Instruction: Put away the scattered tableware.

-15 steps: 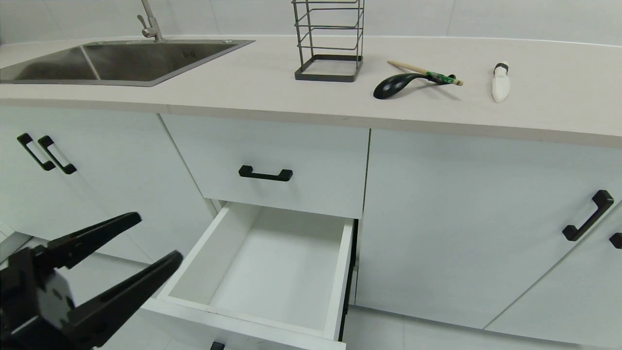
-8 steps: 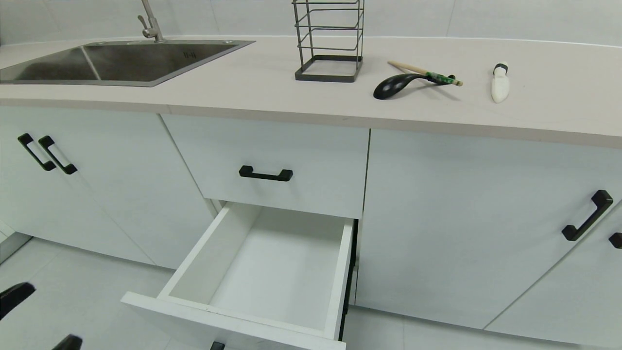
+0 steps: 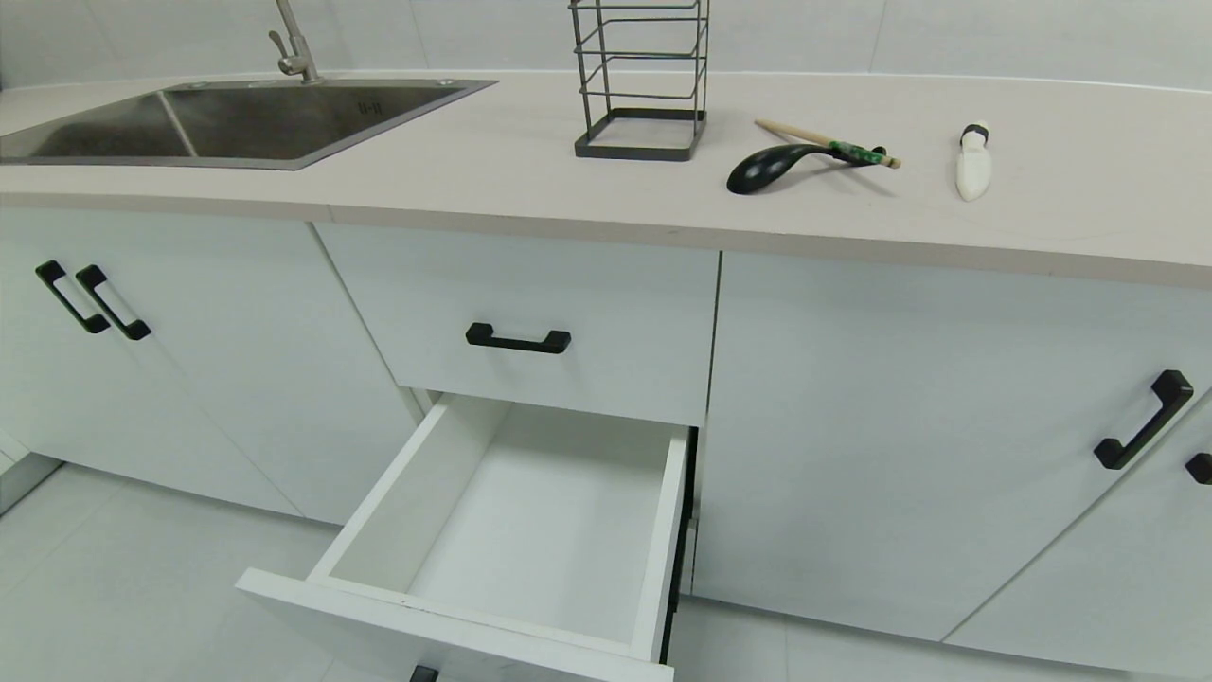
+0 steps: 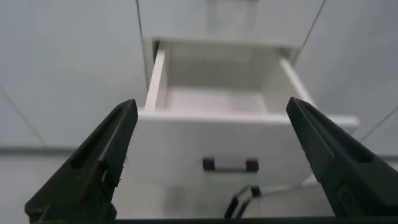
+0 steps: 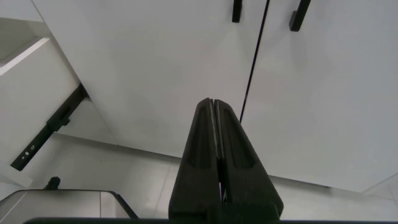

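On the countertop (image 3: pixel 530 189) lie a black spoon (image 3: pixel 769 168), a wooden chopstick with a green band (image 3: pixel 829 143) resting across its handle, and a white utensil with a black band (image 3: pixel 974 164) to their right. The lower drawer (image 3: pixel 653 530) below stands pulled out, and its white inside holds nothing. My left gripper (image 4: pixel 211 107) is open, low in front of that drawer (image 4: pixel 217 134), facing its front panel and black handle (image 4: pixel 230 164). My right gripper (image 5: pixel 214 106) is shut with nothing in it, pointing at the white cabinet doors (image 5: pixel 186 62).
A black wire rack (image 3: pixel 642 85) stands on the counter left of the spoon. A steel sink (image 3: pixel 237 118) with a tap sits at the far left. A shut upper drawer with a black handle (image 3: pixel 517 338) sits above the open one. Cabinet doors flank both sides.
My open left gripper has dropped down and to the left, out of the head view's lower left corner. The tableware and the drawer have not moved.
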### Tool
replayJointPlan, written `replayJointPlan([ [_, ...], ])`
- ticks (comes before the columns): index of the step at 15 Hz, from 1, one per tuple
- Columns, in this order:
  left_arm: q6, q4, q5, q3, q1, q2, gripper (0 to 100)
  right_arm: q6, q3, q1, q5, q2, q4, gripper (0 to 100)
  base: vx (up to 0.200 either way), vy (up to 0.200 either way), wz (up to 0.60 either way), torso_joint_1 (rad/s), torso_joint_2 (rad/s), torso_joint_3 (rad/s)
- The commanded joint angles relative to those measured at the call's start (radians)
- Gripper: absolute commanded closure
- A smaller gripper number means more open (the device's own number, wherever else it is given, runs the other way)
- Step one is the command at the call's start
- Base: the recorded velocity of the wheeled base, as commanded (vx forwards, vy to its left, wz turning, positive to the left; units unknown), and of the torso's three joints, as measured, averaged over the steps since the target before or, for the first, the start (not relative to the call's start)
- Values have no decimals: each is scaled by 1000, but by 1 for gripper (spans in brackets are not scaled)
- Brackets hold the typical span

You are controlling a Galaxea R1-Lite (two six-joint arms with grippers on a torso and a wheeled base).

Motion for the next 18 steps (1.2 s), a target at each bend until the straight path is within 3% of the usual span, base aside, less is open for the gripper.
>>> replayJointPlan([
  [1,21,11,102,20,30,-92,0,-1,0,0,1,2,-1,100,0,0,0,0,0,0],
  [3,37,14,163,23,31,-92,0,-1,0,0,1,0,-1,100,0,0,0,0,0,0],
  [4,53,51,232,23,31,-92,0,2,0,0,1,0,1,100,0,0,0,0,0,0],
  [5,49,74,257,20,31,-92,0,4,0,-1,-2,2,1,100,0,0,0,0,0,0],
  [12,38,63,244,23,31,-92,0,0,-2,-1,1,2,2,100,0,0,0,0,0,0],
  [15,40,65,244,23,31,-92,0,0,0,0,1,2,2,100,0,0,600,2,1,4],
  [18,34,65,244,23,31,-92,0,4,0,0,-1,0,2,100,0,0,0,0,0,0],
])
